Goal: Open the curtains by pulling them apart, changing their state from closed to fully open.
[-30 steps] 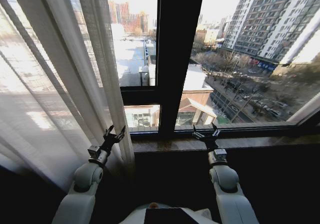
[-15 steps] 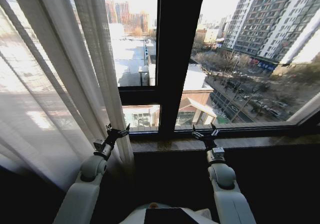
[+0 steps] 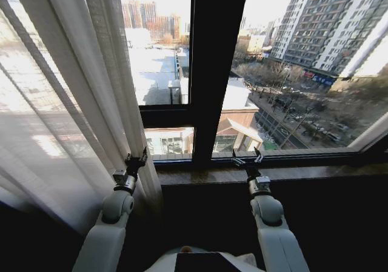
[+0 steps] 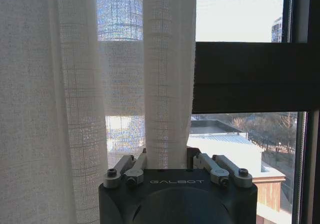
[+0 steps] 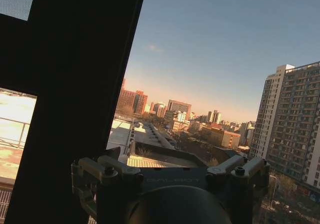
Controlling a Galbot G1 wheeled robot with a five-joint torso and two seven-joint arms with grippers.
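Daylit city blocks and a street fill the glass behind the black window frame [image 3: 209, 72], whose thick upright serves as landmark in the head view. Left of that upright hangs the left curtain panel [image 3: 73, 102], bunched in pleats with its inner edge drawn well clear of the upright, so the pane beside it is bare. The left gripper [image 3: 136, 161] sits against that inner edge, low down; its state is hard to read from up here. Right of the upright, the right gripper [image 3: 245, 159] hovers spread and empty above the window sill [image 3: 315, 170], with only a pale strip at the far right corner.

From the left wrist, the pleated edge [image 4: 167, 84] runs down between the parted fingers [image 4: 127, 170], not clamped.

From the right wrist, open fingers [image 5: 112, 170] face sky and towers.

Judging by this, opening is mostly done; the left panel could go farther.
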